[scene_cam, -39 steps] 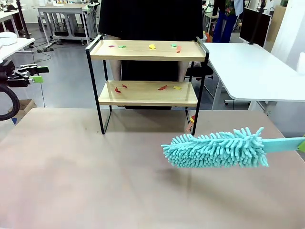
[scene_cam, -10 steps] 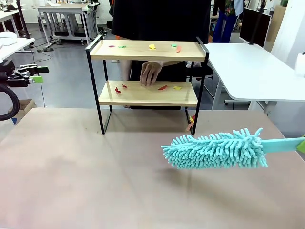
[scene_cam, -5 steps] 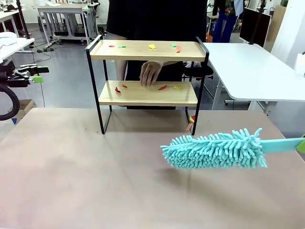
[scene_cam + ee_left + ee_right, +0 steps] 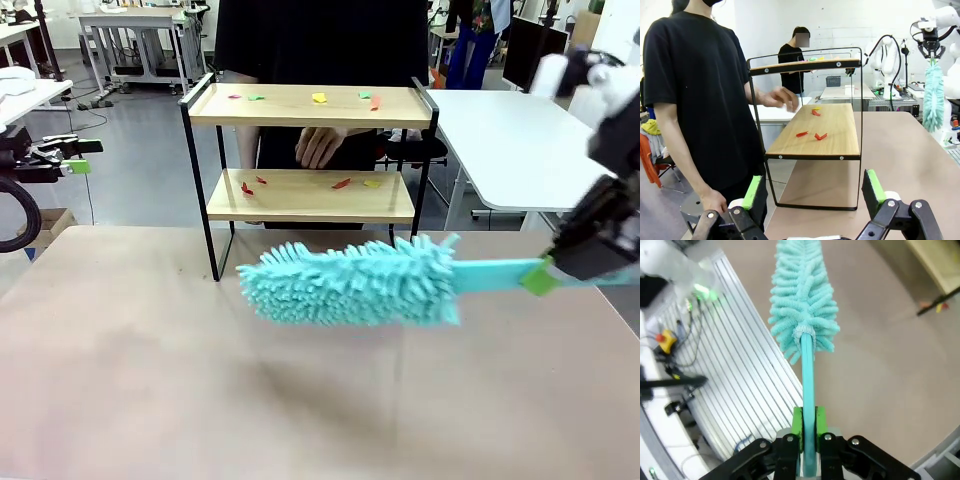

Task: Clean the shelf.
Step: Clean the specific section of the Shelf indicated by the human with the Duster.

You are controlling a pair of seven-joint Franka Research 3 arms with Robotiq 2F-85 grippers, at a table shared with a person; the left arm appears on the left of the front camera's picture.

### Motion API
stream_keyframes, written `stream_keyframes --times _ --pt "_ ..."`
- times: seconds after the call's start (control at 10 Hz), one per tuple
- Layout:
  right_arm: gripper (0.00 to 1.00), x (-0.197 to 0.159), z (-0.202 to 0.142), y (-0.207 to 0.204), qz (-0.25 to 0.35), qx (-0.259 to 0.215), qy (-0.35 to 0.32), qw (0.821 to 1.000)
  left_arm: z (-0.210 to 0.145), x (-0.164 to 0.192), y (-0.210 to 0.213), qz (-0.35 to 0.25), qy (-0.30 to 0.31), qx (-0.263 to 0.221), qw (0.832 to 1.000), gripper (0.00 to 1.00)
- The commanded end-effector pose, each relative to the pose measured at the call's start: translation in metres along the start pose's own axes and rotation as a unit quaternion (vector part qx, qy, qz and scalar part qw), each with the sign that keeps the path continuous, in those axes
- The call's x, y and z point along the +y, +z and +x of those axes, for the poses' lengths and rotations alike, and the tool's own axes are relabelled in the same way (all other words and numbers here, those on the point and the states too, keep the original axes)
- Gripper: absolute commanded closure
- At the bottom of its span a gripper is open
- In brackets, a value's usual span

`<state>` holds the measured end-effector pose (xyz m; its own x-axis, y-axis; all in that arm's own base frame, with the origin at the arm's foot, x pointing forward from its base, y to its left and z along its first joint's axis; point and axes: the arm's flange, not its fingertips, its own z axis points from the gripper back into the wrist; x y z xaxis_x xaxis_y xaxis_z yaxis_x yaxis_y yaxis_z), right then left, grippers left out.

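Front view: right gripper (image 4: 545, 277) is clamped on the duster (image 4: 350, 283), just in front of the shelf (image 4: 300, 200), left gripper (image 4: 813, 186) wide open; a swing inward could strike the person's hand (image 4: 320, 147) at the shelf's back.

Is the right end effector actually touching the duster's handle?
Touching: the right wrist view shows the right end effector with green pads clamped against the duster handle.

The right gripper (image 4: 543, 277) is smeared with blur, hard to make out. The duster (image 4: 350, 283) hides the right front foot of the shelf (image 4: 310, 196). The coloured scraps (image 4: 342, 183) on both boards are too small to identify.
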<state>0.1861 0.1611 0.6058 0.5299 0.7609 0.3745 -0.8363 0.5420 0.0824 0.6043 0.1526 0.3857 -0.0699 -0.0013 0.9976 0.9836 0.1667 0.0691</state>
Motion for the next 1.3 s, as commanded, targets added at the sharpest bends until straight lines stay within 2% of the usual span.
stream_keyframes --times 0.0,0.3,0.6,0.8,0.9,1.2 --pt "0.87 0.030 0.032 -0.004 -0.024 -0.024 -0.042 0.999 0.002 0.000 0.000 0.000 -0.008 0.002 1.000 0.00" --pt "0.87 0.068 0.091 -0.030 -0.067 -0.055 -0.133 0.987 0.002 0.000 0.000 0.000 -0.008 0.002 1.000 0.00" --pt "0.87 0.084 0.124 -0.054 -0.098 -0.108 -0.208 0.967 0.002 0.000 0.000 0.000 -0.008 0.002 1.000 0.00" --pt "0.87 0.080 0.136 -0.067 -0.094 -0.117 -0.244 0.958 0.002 0.000 0.000 0.000 -0.008 0.002 1.000 0.00" --pt "0.87 0.083 0.119 -0.058 -0.081 -0.095 -0.199 0.972 0.002 0.000 0.000 0.000 -0.008 0.002 1.000 0.00" --pt "0.87 0.083 0.119 -0.058 -0.081 -0.095 -0.199 0.972 0.002 0.000 0.000 0.000 -0.008 0.002 1.000 0.00"
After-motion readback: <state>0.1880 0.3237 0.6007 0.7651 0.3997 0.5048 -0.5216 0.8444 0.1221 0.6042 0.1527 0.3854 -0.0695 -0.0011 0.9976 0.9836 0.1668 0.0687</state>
